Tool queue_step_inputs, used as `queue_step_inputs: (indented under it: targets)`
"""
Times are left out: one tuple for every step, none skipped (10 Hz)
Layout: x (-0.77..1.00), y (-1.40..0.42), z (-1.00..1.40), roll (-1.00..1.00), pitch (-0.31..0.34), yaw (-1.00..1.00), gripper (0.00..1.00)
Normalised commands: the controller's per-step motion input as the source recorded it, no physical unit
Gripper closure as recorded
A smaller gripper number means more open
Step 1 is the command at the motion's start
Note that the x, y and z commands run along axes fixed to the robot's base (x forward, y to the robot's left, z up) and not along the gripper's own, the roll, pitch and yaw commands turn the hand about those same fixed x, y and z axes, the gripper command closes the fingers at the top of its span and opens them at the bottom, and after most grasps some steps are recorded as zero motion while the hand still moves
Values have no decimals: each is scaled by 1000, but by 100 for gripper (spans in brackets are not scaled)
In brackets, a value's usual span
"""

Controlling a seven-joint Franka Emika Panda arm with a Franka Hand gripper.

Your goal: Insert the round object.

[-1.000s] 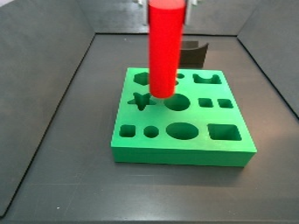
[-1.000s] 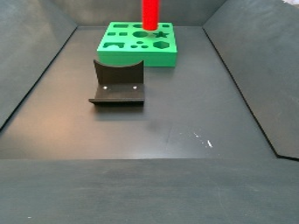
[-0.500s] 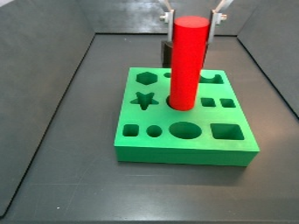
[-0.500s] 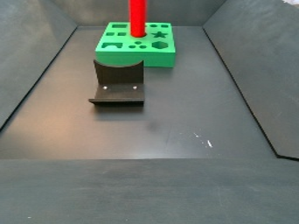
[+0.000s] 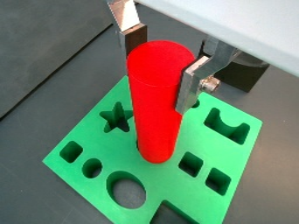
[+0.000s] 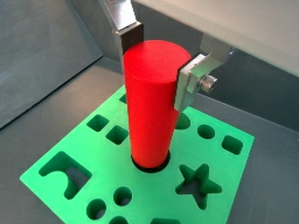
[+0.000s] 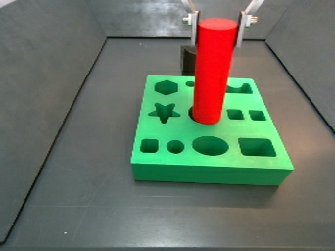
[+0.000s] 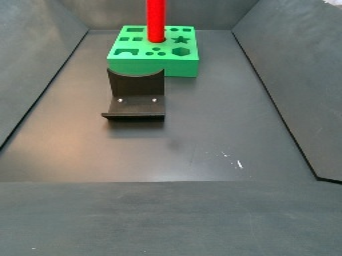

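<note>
The round object [image 7: 214, 69], a long bright red cylinder, stands upright with its lower end in a round hole in the middle of the green block [image 7: 210, 172]. My gripper [image 7: 218, 12] is above the block, its two silver fingers closed on the cylinder's top end. Both wrist views show the cylinder [image 5: 158, 105] [image 6: 152, 105] between the fingers of the gripper [image 5: 162, 59] [image 6: 160, 57], and the block [image 5: 82, 149] [image 6: 87, 171] beneath. A side view shows the cylinder [image 8: 156, 20] on the block [image 8: 181, 68] at the far end.
The block has several other shaped holes, among them a star [image 7: 164, 112] and a large oval [image 7: 207, 146]. The dark fixture [image 8: 134, 98] stands on the floor beside the block, and shows behind it [image 7: 187, 54]. Grey walls enclose the dark floor.
One second ago the cylinder hung upright above the block near the round hole. It now stands upright with its lower end in the round hole. Since half a second ago little has moved.
</note>
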Motion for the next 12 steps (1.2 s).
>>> queue_step_inputs:
  targets:
    - [-60,0,-174,186,14,106,100]
    - [-77,0,-191,179,0,100,100]
    - [-111,0,-209,179,0,100,100]
    - [-174,0,-197,107,0,43,100]
    - [0,-54,-306,21,0,0,100]
    - [191,-14,-363,0,9,0,100]
    - [163,0,-340,0,10,0,100]
    - [123,0,-369,14,3,0,100]
    - [51,0,-357,0,0,0,100]
    - [0,0,-294,0,-4,0,100]
    - [0,0,-37,-27,0,0,100]
    - [0,0,0,0,0,0,100]
